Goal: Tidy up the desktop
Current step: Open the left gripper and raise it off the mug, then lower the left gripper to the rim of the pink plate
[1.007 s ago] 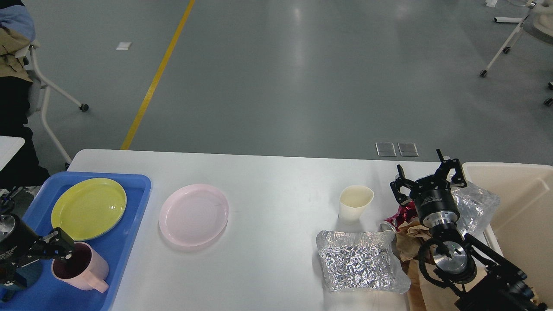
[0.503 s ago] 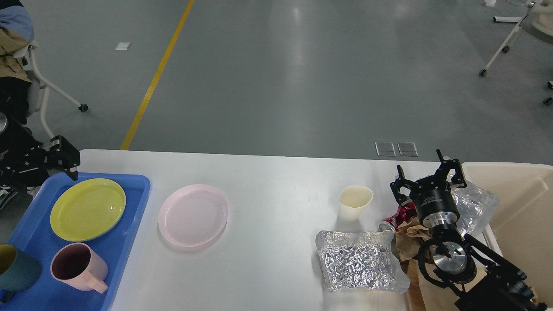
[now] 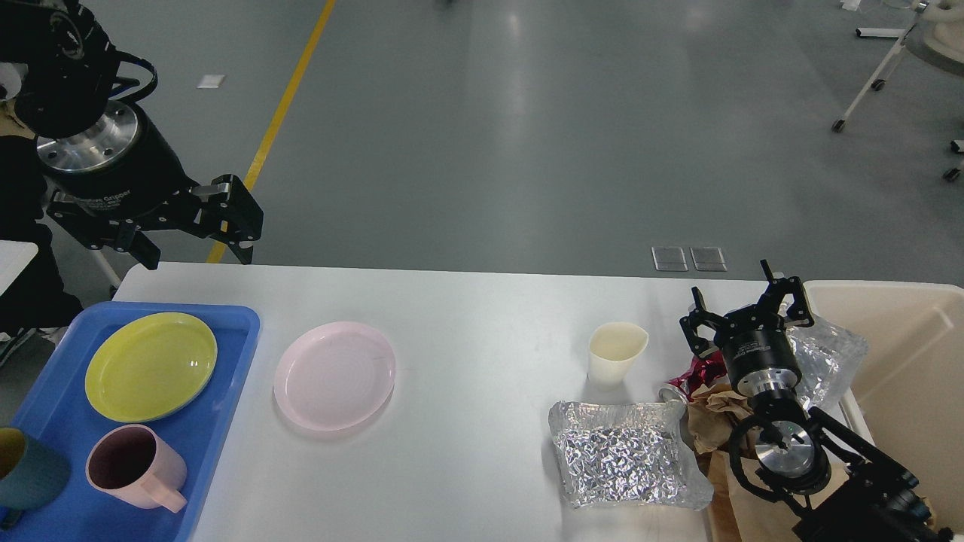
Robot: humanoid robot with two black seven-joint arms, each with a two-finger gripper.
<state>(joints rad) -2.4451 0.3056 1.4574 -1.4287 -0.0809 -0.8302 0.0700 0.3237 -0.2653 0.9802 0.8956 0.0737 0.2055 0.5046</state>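
Observation:
The white desktop (image 3: pixel 482 316) carries a pink plate (image 3: pixel 334 375) left of centre. A cream cup (image 3: pixel 616 352) stands right of centre, with a crumpled foil packet (image 3: pixel 621 459) in front of it. A crushed red can (image 3: pixel 687 379) and brown paper (image 3: pixel 714 421) lie by the right edge. My left gripper (image 3: pixel 192 245) hangs open and empty, high over the desktop's far left corner. At the right, my right gripper (image 3: pixel 742 302) is open and empty above the can and a clear plastic bag (image 3: pixel 828 361).
A blue tray (image 3: pixel 218 421) at the left holds a yellow plate (image 3: pixel 151 366), a pink mug (image 3: pixel 132 467) and a dark teal cup (image 3: pixel 22 474). A beige bin (image 3: pixel 915 354) stands off the right edge. Chairs stand on the grey floor beyond.
My left gripper has risen from the pink mug on the tray and swung up and right, above the desktop's far left corner. The mug stays on the tray. The right arm has not moved.

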